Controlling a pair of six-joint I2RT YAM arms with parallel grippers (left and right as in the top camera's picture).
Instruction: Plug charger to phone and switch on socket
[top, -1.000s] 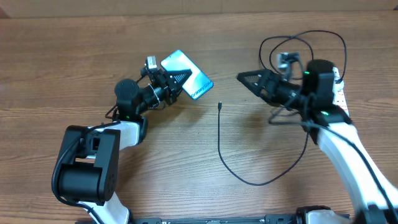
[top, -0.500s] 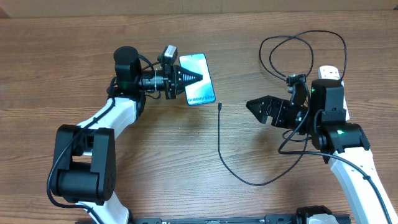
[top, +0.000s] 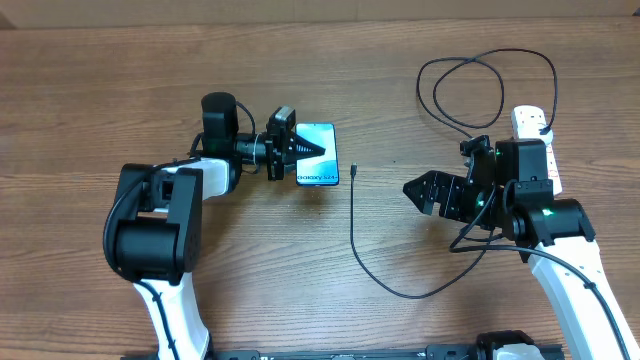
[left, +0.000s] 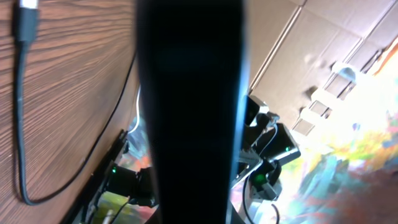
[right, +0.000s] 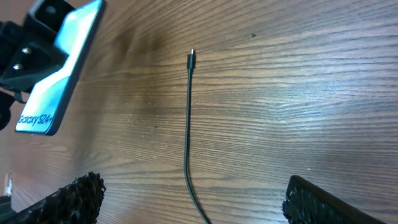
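Observation:
My left gripper is shut on the phone, whose cyan screen faces up with its white text band toward the near side. In the left wrist view the phone's dark edge fills the middle. The charger's connector tip lies on the table just right of the phone and also shows in the left wrist view. Its black cable curves toward the right arm and loops at the back right. The white socket is partly hidden behind my right arm. My right gripper is open and empty, right of the cable. In the right wrist view, gripper, cable tip and phone show.
The wooden table runs to a pale wall along the back edge. Cardboard boxes show beyond the table in the left wrist view.
My left gripper has swung the phone toward me and turned it, bringing it next to the cable tip. My right gripper has drawn back and toward me, away from the tip.

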